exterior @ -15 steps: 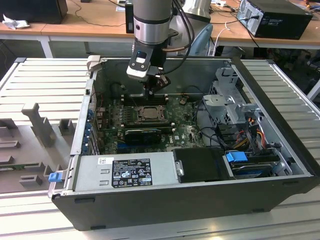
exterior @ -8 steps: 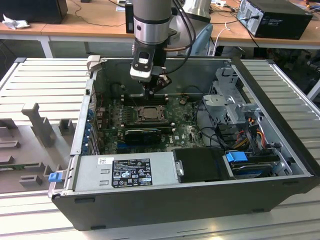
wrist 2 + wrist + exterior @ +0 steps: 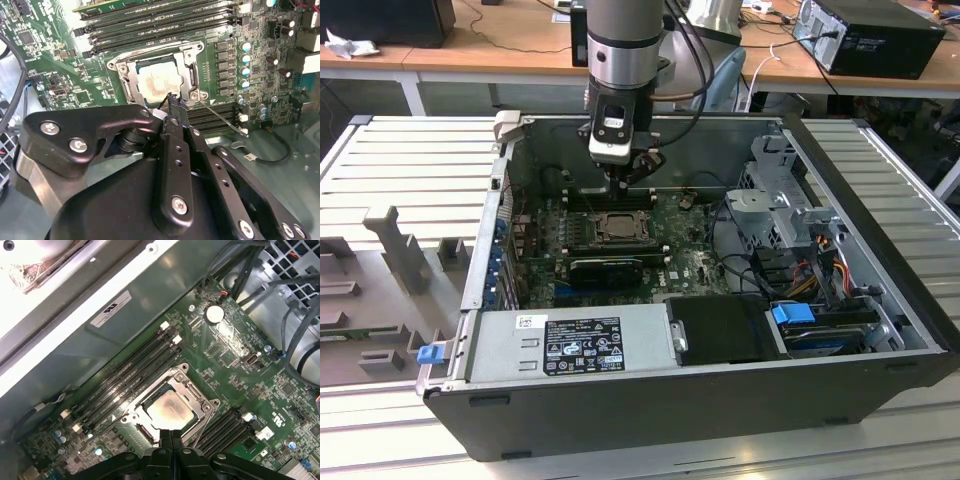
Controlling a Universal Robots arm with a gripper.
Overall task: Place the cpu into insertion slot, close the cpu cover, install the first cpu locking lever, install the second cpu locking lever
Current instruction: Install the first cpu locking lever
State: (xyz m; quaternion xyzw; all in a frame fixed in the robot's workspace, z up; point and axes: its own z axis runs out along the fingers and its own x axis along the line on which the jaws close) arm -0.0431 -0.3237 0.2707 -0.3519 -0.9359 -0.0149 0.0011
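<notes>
The robot arm reached down into an open computer case (image 3: 650, 400) that sat on a grey bench (image 3: 410, 160). The end effector (image 3: 625, 187) hung just above the green board (image 3: 50, 60), close to one edge of the insertion slot (image 3: 141, 431).

In both wrist views its two fingers (image 3: 165, 442) were pressed tight together. I could not see anything held between them. The tips (image 3: 175, 101) were right by a corner of the slot, but I could not tell if they touched it.

The cpu (image 3: 157, 82) lay flat inside the slot, with its dull silver face up. The cpu cover (image 3: 187, 70) lay down flat around it, so the chip showed through the big square hole.

A thin metal lever (image 3: 220, 117) stuck out from that corner, slanting over some long black memory slots (image 3: 220, 114). More memory slots (image 3: 125, 375) ran along the other side of the slot.
</notes>
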